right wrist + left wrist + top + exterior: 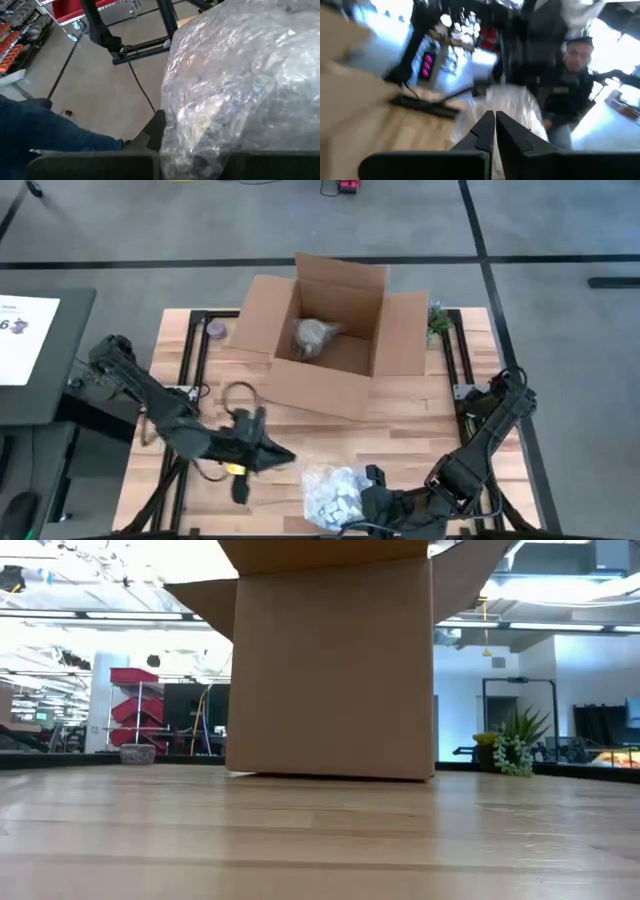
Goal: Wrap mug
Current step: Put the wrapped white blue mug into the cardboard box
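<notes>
A crumpled bundle of clear bubble wrap is near the table's front edge. The mug itself does not show; whether it is inside the wrap cannot be told. My right gripper is at the bundle's right side, shut on the wrap, which fills the right half of the right wrist view. My left gripper is shut and points at the bundle's left side from just short of it. In the left wrist view its closed fingers stand in front of the wrap. My right gripper holds the bubble wrap bundle at its right side, coming in roughly level from the table's right. One finger lies against the outside of the wrap. The wrap hides the other finger. I cannot tell whether the bundle rests on the table.
An open cardboard box stands mid-table at the back, with a grey wrapped bundle inside. It stands in the middle of the low view. A purple roll and a small plant flank it. A person is beyond the table's near edge.
</notes>
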Motion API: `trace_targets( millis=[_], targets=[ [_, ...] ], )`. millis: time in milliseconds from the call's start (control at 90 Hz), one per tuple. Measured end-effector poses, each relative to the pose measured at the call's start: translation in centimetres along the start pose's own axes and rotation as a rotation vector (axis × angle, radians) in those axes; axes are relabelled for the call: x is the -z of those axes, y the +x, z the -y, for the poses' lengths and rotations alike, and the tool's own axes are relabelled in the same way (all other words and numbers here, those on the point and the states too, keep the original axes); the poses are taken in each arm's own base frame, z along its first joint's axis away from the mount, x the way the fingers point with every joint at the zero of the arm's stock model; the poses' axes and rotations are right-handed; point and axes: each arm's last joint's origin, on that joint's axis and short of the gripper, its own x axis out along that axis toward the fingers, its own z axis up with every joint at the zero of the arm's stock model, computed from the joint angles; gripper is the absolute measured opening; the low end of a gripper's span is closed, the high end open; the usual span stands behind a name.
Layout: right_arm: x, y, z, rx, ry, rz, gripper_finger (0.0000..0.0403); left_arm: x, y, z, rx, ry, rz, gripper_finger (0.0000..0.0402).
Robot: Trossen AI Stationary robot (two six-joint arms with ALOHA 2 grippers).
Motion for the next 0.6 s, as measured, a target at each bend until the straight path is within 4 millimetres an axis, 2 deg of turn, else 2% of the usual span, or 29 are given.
trace_targets(
  millis=[167,278,444,522,600],
  targets=[
    [0.0,-0.1,-0.3,-0.032,0.011,0.004,0.0024,-1.9,-1.7,-1.1,-0.147,0.079,0.082,0.0000],
    [-1.2,-0.7,-1.0,-0.079,0.013,0.051,0.0024,-2.0,-2.3,-2.8,-0.304,0.081,0.060,0.0000],
    [-5.7,-3.2,-1.7,-0.149,-0.080,0.217,0.0024,-0.8,-3.4,-5.7,-0.464,0.009,-0.068,0.0000],
    [-8.5,-4.3,-0.8,-0.101,-0.113,0.312,0.0024,0.0,-3.7,-6.6,-0.512,-0.023,-0.139,0.0000],
    [-11.4,-5.2,1.0,-0.017,-0.151,0.397,0.0024,0.7,-4.0,-7.2,-0.536,-0.033,-0.216,0.0000]
  ],
)
